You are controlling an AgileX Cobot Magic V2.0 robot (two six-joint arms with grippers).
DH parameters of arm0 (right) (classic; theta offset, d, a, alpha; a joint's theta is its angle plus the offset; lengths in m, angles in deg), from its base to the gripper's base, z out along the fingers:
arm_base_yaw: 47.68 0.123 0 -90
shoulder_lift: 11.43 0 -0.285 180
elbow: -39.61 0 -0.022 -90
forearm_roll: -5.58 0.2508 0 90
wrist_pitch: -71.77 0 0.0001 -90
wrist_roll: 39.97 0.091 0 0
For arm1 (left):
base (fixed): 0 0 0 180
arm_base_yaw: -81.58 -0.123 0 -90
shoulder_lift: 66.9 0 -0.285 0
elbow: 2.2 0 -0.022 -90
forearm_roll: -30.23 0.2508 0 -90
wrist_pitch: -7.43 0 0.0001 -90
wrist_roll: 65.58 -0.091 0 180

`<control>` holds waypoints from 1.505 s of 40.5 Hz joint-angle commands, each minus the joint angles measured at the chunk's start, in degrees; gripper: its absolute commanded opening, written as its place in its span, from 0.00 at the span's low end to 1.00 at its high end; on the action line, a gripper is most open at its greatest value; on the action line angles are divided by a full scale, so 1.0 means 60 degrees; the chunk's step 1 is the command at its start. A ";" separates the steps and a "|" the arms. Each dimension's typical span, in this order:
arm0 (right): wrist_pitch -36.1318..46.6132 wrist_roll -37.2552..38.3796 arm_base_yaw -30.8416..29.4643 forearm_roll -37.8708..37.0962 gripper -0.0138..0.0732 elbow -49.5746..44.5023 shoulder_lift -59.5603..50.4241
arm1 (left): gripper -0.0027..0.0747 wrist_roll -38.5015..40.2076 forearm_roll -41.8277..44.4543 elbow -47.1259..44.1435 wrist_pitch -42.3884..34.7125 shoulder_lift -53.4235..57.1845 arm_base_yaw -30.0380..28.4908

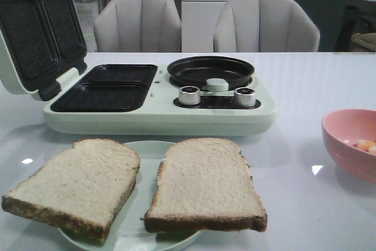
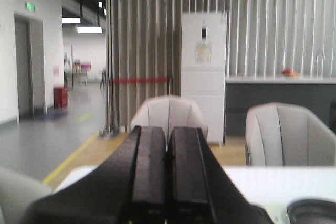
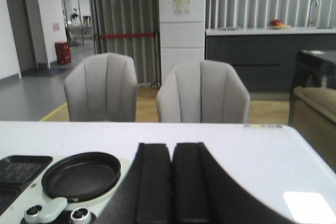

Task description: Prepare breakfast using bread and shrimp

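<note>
2 bread slices (image 1: 141, 187) lie side by side on a pale plate (image 1: 148, 233) at the tabletop's near edge. Shrimp (image 1: 365, 145) sit in a pink bowl (image 1: 343, 142) at the right edge. Left gripper (image 2: 168, 182) and right gripper (image 3: 171, 187): fingers closed, empty.

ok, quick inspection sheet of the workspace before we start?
Surface: white table, glossy.
Job's things: two bread slices side by side on a pale plate; shrimp in pink bowl; breakfast maker with lid open, plates and round pan bare.
Clutter: nothing seen.
Grippers: left claw shut, right claw shut, both empty.
Cables: nothing seen.
Surroundings: two grey chairs behind the table.
</note>
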 commanded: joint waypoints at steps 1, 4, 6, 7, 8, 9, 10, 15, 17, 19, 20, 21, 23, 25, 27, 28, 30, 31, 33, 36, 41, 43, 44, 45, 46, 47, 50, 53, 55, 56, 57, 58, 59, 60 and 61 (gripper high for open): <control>-0.0187 -0.0088 0.0019 0.0036 0.20 0.0883 0.1052 | 0.16 0.0016 -0.0027 0.1013 0.0789 -0.1016 0.0077; -0.0622 -0.0088 0.0019 0.0036 0.20 0.1003 0.1635 | 0.16 0.0016 -0.0027 0.1093 0.1148 -0.1528 0.0077; -0.0781 -0.0088 0.0019 0.0036 0.20 0.0972 0.1972 | 0.16 0.0016 -0.0027 0.1070 0.1269 -0.1812 0.0077; -0.0895 -0.0088 0.0019 0.0036 0.20 0.0973 0.2166 | 0.16 0.0016 -0.0027 0.1025 0.1292 -0.1964 0.0077; -0.0977 -0.0088 0.0019 0.0036 0.20 0.0962 0.2306 | 0.16 0.0016 -0.0027 0.0962 0.1290 -0.2074 0.0077; -0.1110 -0.0088 0.0019 0.0036 0.20 0.0962 0.2492 | 0.16 0.0016 -0.0027 0.0930 0.1290 -0.2205 0.0077; -0.1231 -0.0088 0.0019 0.0036 0.20 0.0962 0.2627 | 0.16 0.0016 -0.0027 0.0887 0.1290 -0.2338 0.0077; -0.1637 -0.0088 0.0019 0.0036 0.20 0.0962 0.3379 | 0.16 0.0016 -0.0027 0.0710 0.1290 -0.2774 0.0077; -0.1697 -0.0088 0.0019 0.0036 0.20 0.0962 0.3631 | 0.16 0.0016 -0.0056 0.0645 0.1290 -0.2945 0.0077; -0.1741 -0.0088 0.0019 0.0036 0.20 0.0962 0.3856 | 0.16 0.0016 -0.0175 0.0579 0.1290 -0.3080 0.0077; -0.1773 -0.0088 0.0019 0.0036 0.20 0.0962 0.3968 | 0.16 0.0016 -0.0204 0.0551 0.1290 -0.3155 0.0077; -0.1802 -0.0088 0.0019 0.0036 0.20 0.0962 0.4074 | 0.16 0.0016 -0.0204 0.0506 0.1290 -0.3226 0.0077; -0.1837 -0.0088 0.0019 0.0027 0.20 0.0962 0.4228 | 0.16 0.0016 -0.0204 0.0483 0.1401 -0.3317 0.0077; -0.1885 -0.0097 0.0019 0.0018 0.23 0.0962 0.4358 | 0.17 0.0016 -0.0204 0.0463 0.1456 -0.3415 0.0077; -0.1921 -0.0106 0.0019 -0.0050 0.32 0.0962 0.4445 | 0.22 0.0016 -0.0204 0.0463 0.1496 -0.3457 0.0077; -0.1942 -0.0116 0.0019 -0.0105 0.36 0.0962 0.4472 | 0.25 0.0016 -0.0204 0.0463 0.1496 -0.3457 0.0077; -0.1945 -0.0124 0.0019 -0.0190 0.48 0.0962 0.4484 | 0.36 0.0000 -0.0204 0.0463 0.1587 -0.3457 0.0077; -0.1945 -0.0124 0.0019 -0.0223 0.55 0.0962 0.4484 | 0.43 0.0000 -0.0204 0.0463 0.1625 -0.3457 0.0077; -0.1933 -0.0124 0.0019 -0.0275 0.66 0.0962 0.4484 | 0.58 0.0000 -0.0204 0.0463 0.1662 -0.3457 0.0077; -0.1843 -0.0124 0.0019 -0.0362 0.76 0.0962 0.4484 | 0.76 0.0000 -0.0204 0.0463 0.1711 -0.3457 0.0124; -0.1896 -0.0124 0.0019 -0.0362 0.78 0.0962 0.4484 | 0.84 -0.0575 -0.0204 0.0463 0.1743 -0.3462 0.0820; -0.1896 -0.0124 0.0019 -0.0362 0.78 0.0962 0.4484 | 0.84 -0.0992 -0.0204 0.0463 0.1743 -0.3462 0.1322; -0.1896 -0.0124 0.0019 -0.0362 0.78 0.0962 0.4484 | 0.84 -0.1232 -0.0204 0.0463 0.1743 -0.3462 0.1655; -0.1896 -0.0124 0.0019 -0.0362 0.78 0.0962 0.4484 | 0.84 -0.1507 -0.0185 0.0463 0.1743 -0.3462 0.2017; -0.1896 -0.0124 0.0019 -0.0362 0.78 0.0962 0.4484 | 0.84 -0.1765 -0.0140 0.0463 0.1743 -0.3462 0.2406; -0.1896 -0.0124 0.0019 -0.0362 0.78 0.0962 0.4484 | 0.84 -0.1913 -0.0038 0.0463 0.1743 -0.3478 0.2717; -0.1896 -0.0124 0.0019 -0.0362 0.78 0.0962 0.4484 | 0.84 -0.2072 0.0722 0.0463 0.1773 -0.3580 0.4036; -0.1896 -0.0124 0.0019 -0.0362 0.78 0.0962 0.4484 | 0.84 -0.2067 0.1797 0.0463 0.2045 -0.3822 0.5186; -0.1896 -0.0124 0.0019 -0.0362 0.78 0.0962 0.4484 | 0.84 -0.2067 0.2415 0.0463 0.2338 -0.4046 0.5961; -0.1896 -0.0124 0.0019 -0.0362 0.78 0.0962 0.4484 | 0.84 -0.2067 0.2824 0.0427 0.2444 -0.4153 0.6284; -0.1896 -0.0124 0.0019 -0.0362 0.78 0.0962 0.4484 | 0.84 -0.2067 0.3220 0.0395 0.2565 -0.4322 0.6808; -0.1896 -0.0124 0.0019 -0.0362 0.78 0.0962 0.4484 | 0.84 -0.2067 0.3634 0.0359 0.2672 -0.4507 0.7110; -0.1896 -0.0124 0.0019 -0.0362 0.78 0.0962 0.4484 | 0.84 -0.2067 0.3948 0.0315 0.2781 -0.4708 0.7506; -0.1896 -0.0124 0.0019 -0.0362 0.78 0.0962 0.4484 | 0.84 -0.2067 0.4255 0.0285 0.2818 -0.4813 0.7794; -0.1896 -0.0124 0.0019 -0.0362 0.78 0.0962 0.4484 | 0.84 -0.2067 0.4697 0.0211 0.2891 -0.5079 0.8162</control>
